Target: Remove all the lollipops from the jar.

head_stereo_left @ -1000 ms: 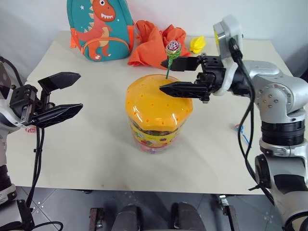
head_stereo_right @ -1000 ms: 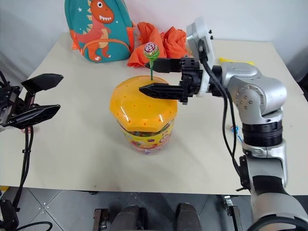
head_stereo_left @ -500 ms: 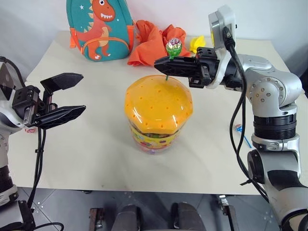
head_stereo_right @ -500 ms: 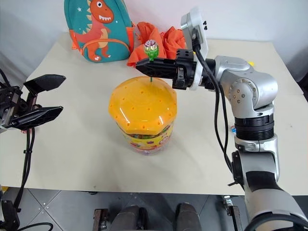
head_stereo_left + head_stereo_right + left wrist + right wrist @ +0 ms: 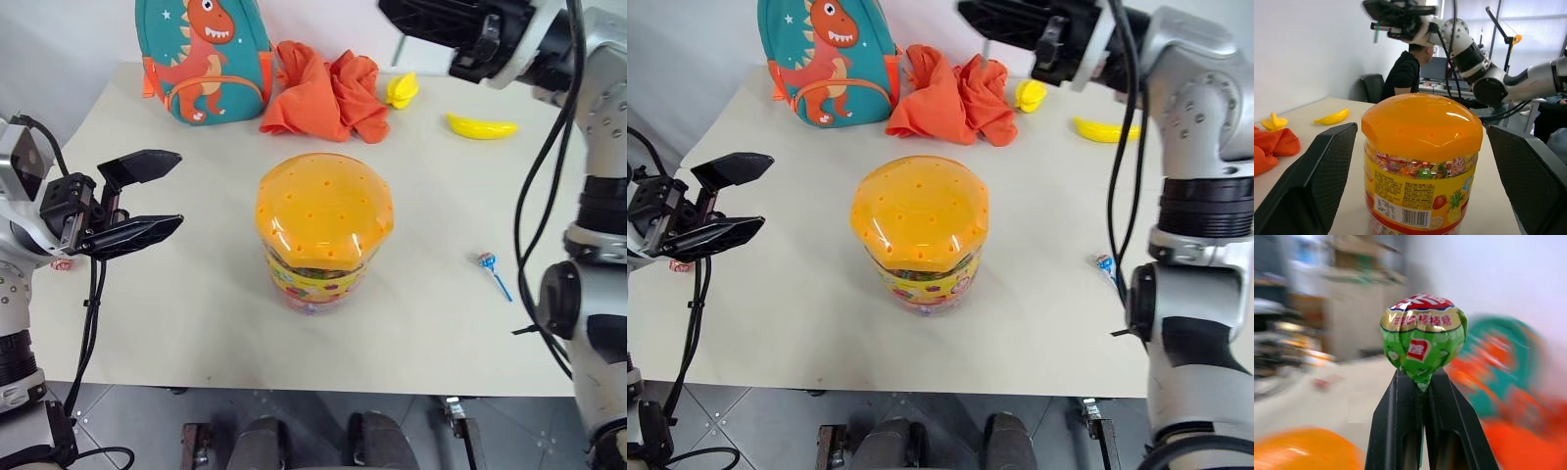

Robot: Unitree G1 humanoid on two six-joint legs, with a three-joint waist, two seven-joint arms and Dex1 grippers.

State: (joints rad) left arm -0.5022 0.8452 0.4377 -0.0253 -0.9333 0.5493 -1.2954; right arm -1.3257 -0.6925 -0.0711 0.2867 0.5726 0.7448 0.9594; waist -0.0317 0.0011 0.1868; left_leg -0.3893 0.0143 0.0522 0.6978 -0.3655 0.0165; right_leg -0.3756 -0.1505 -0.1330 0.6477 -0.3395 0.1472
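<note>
**Thin stick, narrow pinch: where the lift could fail**

Beige and wide, the table (image 5: 196,294) carries everything, largest first: the teal dinosaur backpack (image 5: 203,59) at the far left, the crumpled orange cloth (image 5: 323,93) beside it, and the jar (image 5: 323,230) standing upright near the middle with its orange domed lid on. A yellow banana toy lies at the far right, and a lobed yellow toy beside the cloth. One lollipop with a blue stick (image 5: 493,273) lies on the table to the right of the jar, well apart from it.

The right gripper (image 5: 1420,391) is raised above the far side of the table, its fingers clenched on the stick of a green-wrapped lollipop (image 5: 1422,338), just under the ball. The left gripper (image 5: 137,201) hangs to the left of the jar with its jaws spread wide, holding nothing.

The likeliest trouble is the lollipop slipping. The stick is thin and smooth, pinched only at the fingertips, so a quick swing could let the heavier ball twist it round or fling it off the table. Let go from this height, it would probably bounce or roll, perhaps under the cloth.

A second risk is the jar. With nothing holding it, a catch on the lid's holes could tip or drag it.
</note>
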